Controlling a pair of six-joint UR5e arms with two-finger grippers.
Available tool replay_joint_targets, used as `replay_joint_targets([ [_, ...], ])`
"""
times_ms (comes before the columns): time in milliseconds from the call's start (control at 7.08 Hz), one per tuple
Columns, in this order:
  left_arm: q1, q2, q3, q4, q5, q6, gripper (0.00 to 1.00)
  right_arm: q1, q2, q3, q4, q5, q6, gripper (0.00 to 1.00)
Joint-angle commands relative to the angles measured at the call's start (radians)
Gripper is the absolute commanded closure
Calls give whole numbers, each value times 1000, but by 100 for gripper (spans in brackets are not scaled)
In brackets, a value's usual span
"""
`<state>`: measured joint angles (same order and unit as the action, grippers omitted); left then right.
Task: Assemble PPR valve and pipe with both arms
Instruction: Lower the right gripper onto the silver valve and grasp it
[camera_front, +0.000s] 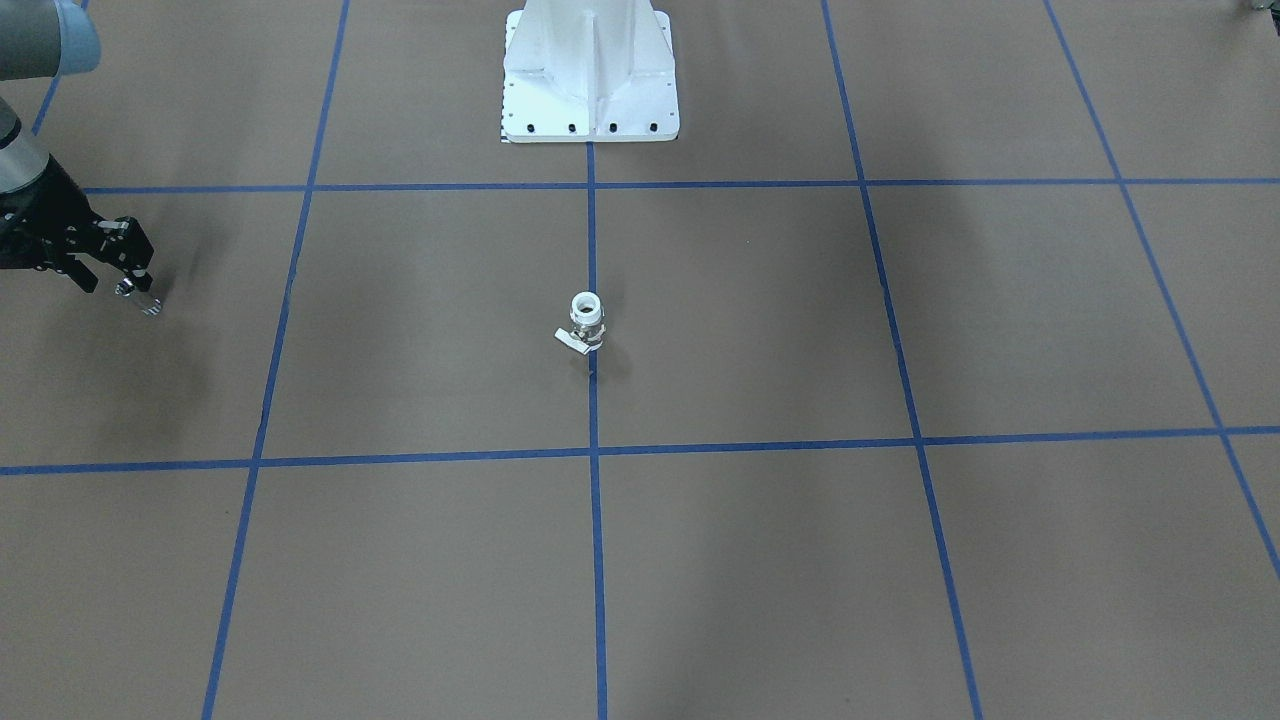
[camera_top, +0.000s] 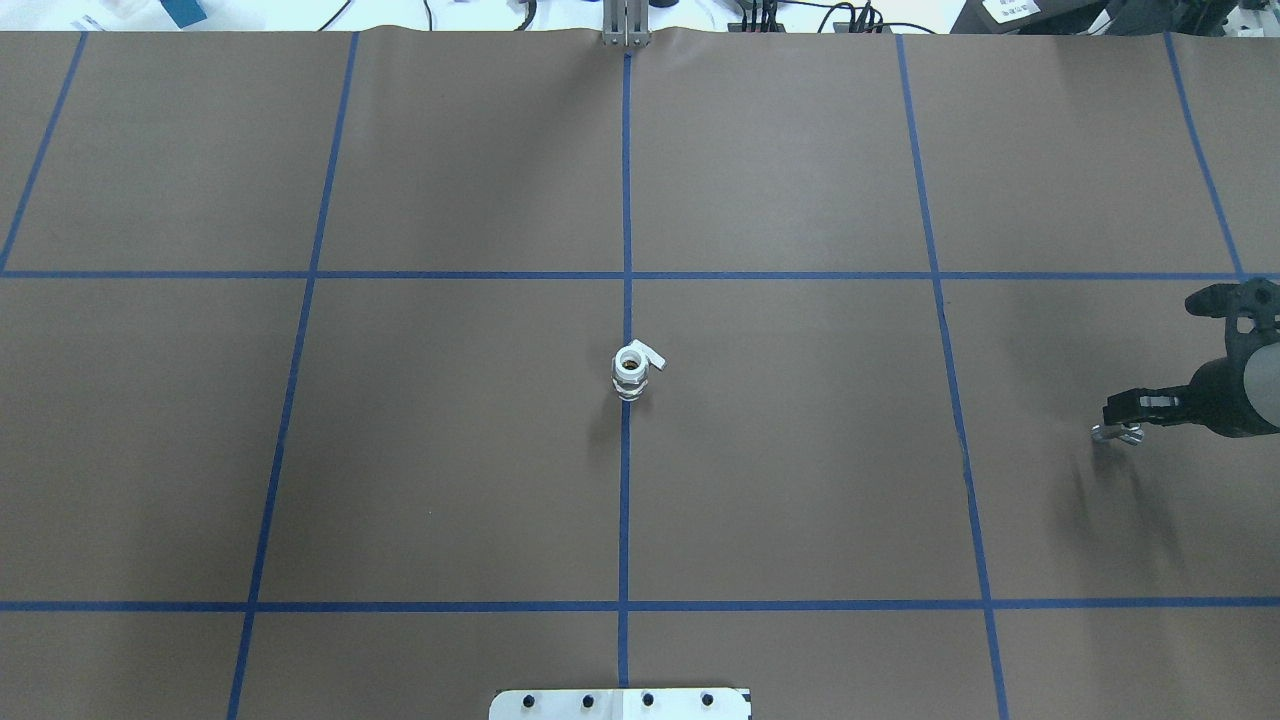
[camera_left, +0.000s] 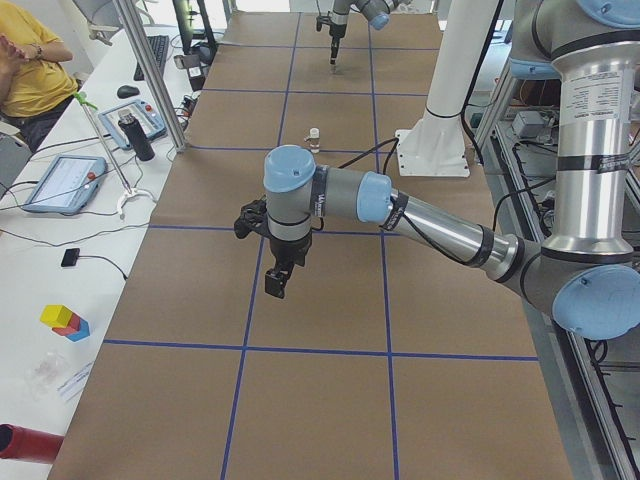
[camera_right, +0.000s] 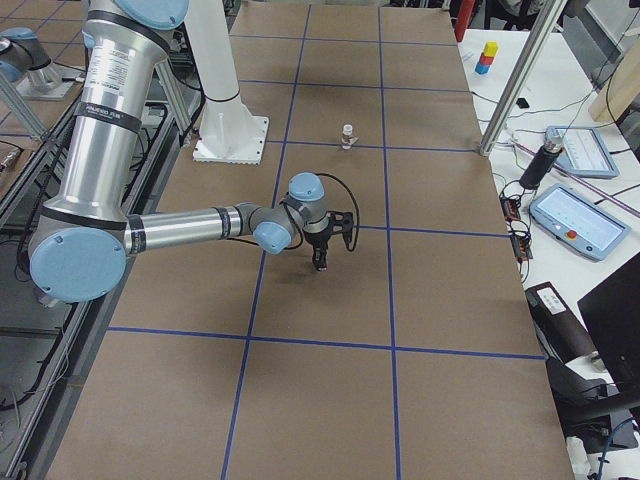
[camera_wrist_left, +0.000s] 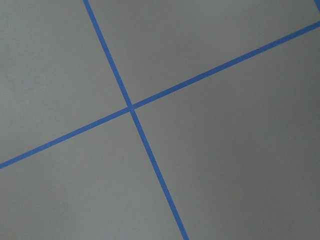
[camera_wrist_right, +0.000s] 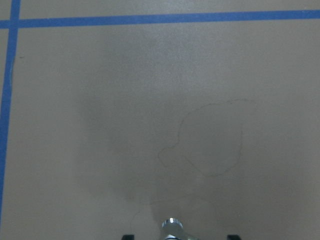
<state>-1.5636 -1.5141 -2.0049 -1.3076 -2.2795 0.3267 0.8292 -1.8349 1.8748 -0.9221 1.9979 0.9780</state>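
The table (camera_top: 450, 450) is covered in brown paper and divided into squares by blue tape lines (camera_top: 625, 200). The valve (camera_front: 587, 322) stands upright at mid-table on the central tape line, with 1 white ring end facing up. Its small white lever (camera_top: 653, 358) juts sideways, toward the robot's right and away from the white pedestal (camera_front: 590, 90). The valve stands alone, well apart from both grippers.

The right gripper (camera_front: 118, 280) hangs over the robot's right part of the table, its 2 fingers closing on the pipe (camera_front: 140, 298). The pipe's shiny free end sticks out beyond the fingertips, resting on the paper, and a shadow lies on the paper beside it. In the right wrist view the pipe's round tip shows at the bottom edge.

The left gripper (camera_left: 277, 278) hovers above the paper on the robot's left side, pointing down. Its fingers are wide apart. The left wrist view shows a crossing of 2 tape lines.
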Motion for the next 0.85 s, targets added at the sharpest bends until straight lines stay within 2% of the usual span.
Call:
replay_joint_targets([
  [0, 0, 15, 1, -27, 0, 0, 0, -13, 3, -11, 0, -1, 1, 33],
  [141, -1, 17, 9, -39, 0, 0, 0, -16, 3, -11, 0, -1, 1, 36],
  [424, -1, 17, 9, -41, 0, 0, 0, -19, 9, -13, 0, -1, 1, 55],
  [565, -1, 17, 9, -41, 0, 0, 0, -19, 9, -13, 0, 1, -1, 73],
  [706, -1, 17, 9, -41, 0, 0, 0, -19, 11, -11, 0, 2, -7, 97],
])
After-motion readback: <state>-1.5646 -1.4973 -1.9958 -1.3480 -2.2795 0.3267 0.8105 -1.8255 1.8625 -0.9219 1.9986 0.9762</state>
